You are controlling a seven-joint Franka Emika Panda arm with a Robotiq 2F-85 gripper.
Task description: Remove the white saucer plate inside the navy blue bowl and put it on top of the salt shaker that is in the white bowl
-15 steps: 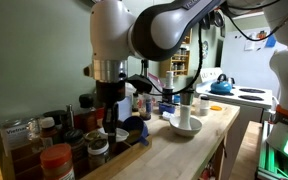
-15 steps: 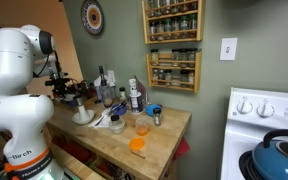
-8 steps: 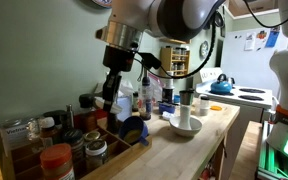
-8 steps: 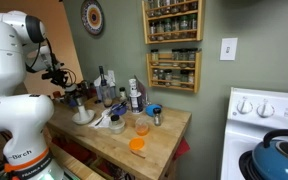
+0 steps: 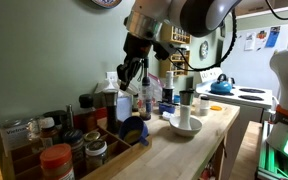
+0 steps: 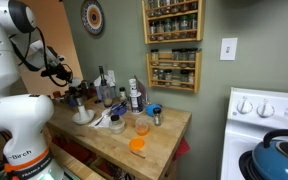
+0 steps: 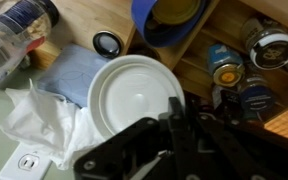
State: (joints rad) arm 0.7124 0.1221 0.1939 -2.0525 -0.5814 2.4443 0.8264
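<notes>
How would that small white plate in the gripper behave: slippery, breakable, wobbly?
The white saucer plate, pinched at its rim by the gripper, looks smooth and glossy, so probably slippery. It seems rigid ceramic, likely to chip if dropped. Being flat and wide, it may wobble on the narrow salt shaker.

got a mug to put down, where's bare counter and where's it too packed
Bare wood: between the white bowl and the counter edge, and between the orange item and the counter's far corner. Crowded: spice jars beside the navy blue bowl, and the bottles at the back.
</notes>
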